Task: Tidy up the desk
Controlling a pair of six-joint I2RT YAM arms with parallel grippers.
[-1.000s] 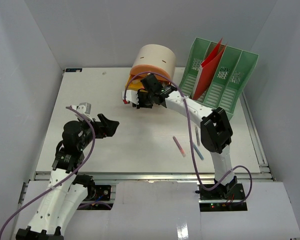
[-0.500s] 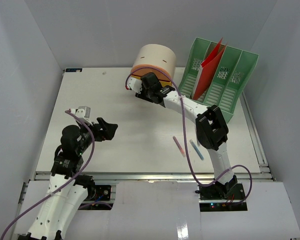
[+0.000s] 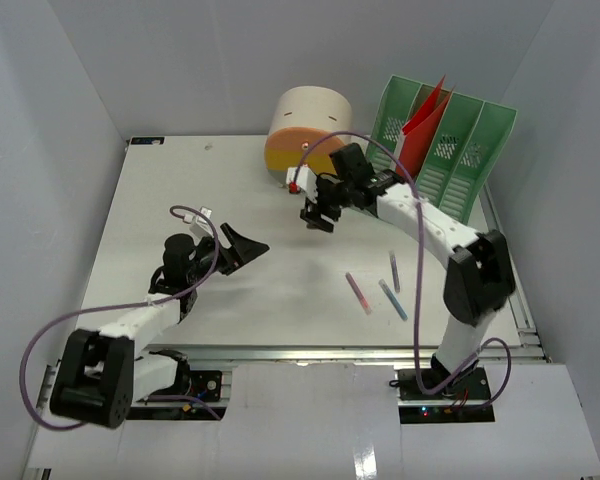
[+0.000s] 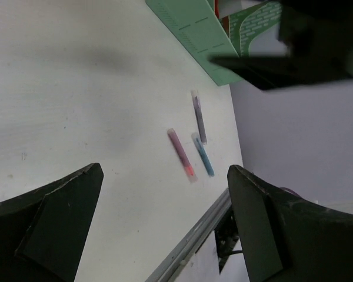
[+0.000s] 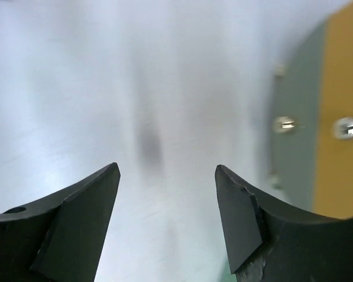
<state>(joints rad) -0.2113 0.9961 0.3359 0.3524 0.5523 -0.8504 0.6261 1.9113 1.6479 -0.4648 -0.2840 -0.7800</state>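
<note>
The desk point(image 3: 170, 190) is a wide white tabletop with a metal rail point(image 3: 280, 350) along its front edge. A pink pen point(image 3: 358, 292), a blue pen point(image 3: 392, 299) and a dark grey pen point(image 3: 394, 271) lie on it at the front right. They also show in the left wrist view as the pink pen point(image 4: 180, 154), blue pen point(image 4: 203, 154) and grey pen point(image 4: 198, 116). My left gripper point(image 3: 242, 245) hovers open and empty left of centre. My right gripper point(image 3: 318, 213) is open and empty over bare desk, just in front of the cream drawer unit point(image 3: 308, 125).
A green slotted file rack point(image 3: 445, 150) with a red folder point(image 3: 420, 125) stands at the back right. The drawer unit's orange part point(image 5: 341, 117) fills the right edge of the right wrist view. White walls enclose the desk on three sides.
My right gripper has opened and drawn away from the drawer unit, towards the right. The left arm has lowered and its gripper has shifted right. The pens have not moved.
</note>
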